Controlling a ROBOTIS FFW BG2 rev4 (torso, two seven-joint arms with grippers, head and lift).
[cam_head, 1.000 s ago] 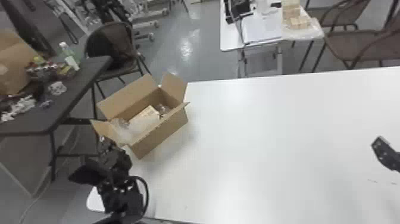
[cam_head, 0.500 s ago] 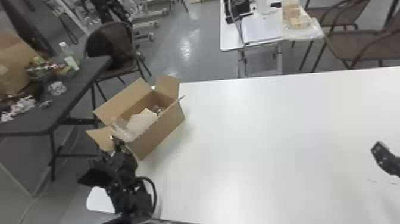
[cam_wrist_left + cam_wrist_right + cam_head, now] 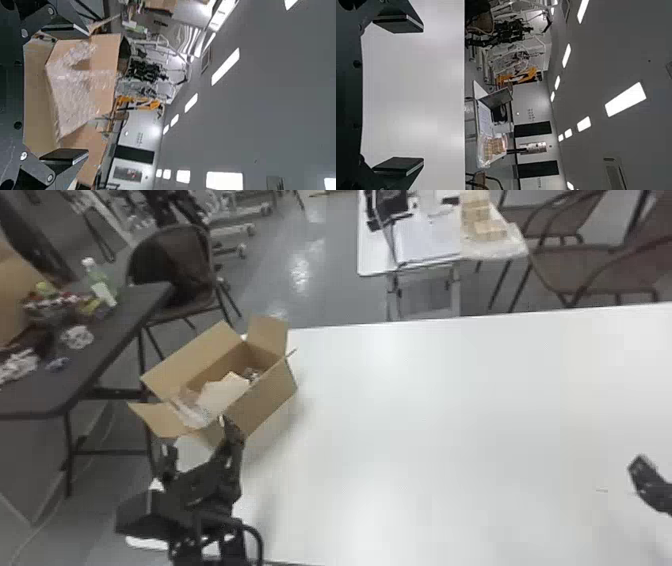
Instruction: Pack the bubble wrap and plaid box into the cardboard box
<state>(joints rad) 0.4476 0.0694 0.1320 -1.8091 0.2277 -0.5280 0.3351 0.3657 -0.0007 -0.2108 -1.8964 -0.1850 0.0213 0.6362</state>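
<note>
Judging the packing nearly done, I have my left gripper (image 3: 197, 435) wide and empty near the cardboard box (image 3: 267, 402), my right gripper (image 3: 423, 95) also wide and empty. The bubble wrap (image 3: 75, 95) lies inside, so next I should withdraw without catching a flap (image 3: 160, 420). What it covers is hidden, and I cannot make out the plaid box surely.

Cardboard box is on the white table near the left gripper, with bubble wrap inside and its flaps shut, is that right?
No, the head view shows the cardboard box with its flaps open, not shut. It is on the white table near the left gripper, with bubble wrap inside.
</note>
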